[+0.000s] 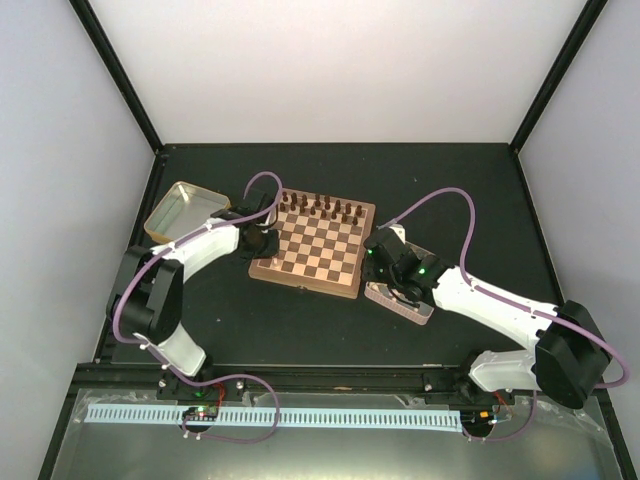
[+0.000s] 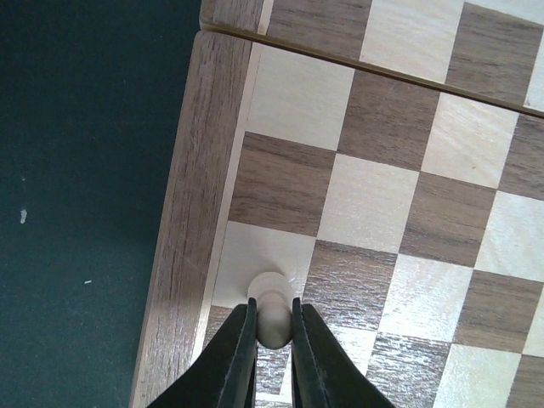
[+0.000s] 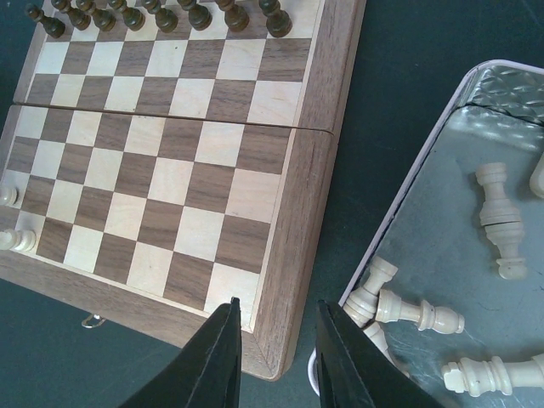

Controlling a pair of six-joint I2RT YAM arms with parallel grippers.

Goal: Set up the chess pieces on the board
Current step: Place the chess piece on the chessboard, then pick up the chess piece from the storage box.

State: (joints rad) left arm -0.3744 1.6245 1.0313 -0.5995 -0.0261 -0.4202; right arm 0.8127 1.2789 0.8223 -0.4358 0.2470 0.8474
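Foreground: found both arms bolted at the near edge of the dark worktop (image 1: pixel 300 330) and reaching inward toward the board (image 1: pixel 315 250). Nearest the bases, noted a shallow metal tin (image 3: pixel 442 255) lying just beside the board's right side, with several light chess pieces (image 3: pixel 421 313) on their sides inside it, some touching one another. Found the right fingers (image 3: pixel 217 365) hanging apart, with nothing between them, above the board's near right corner and the strip of worktop between board and tin. Further in, at the board's left edge, found the left fingers (image 2: pixel 229 365) clamped on a light chessman (image 2: pixel 270 297), pinched just below its round head over a light square immediately inside the reddish-brown frame. Could not tell whether its base touched the wood. In the right wrist view, noted two light pieces (image 3: pixel 8 194) upright in the near rows at the board's left edge, and could not tell whether one of them was the clamped chessman. Beyond, saw dark chessmen (image 1: pixel 320 207) ranked upright along the board's far side. Furthest back on the left, noted a second tin (image 1: pixel 180 210) on the worktop, apart from the board.
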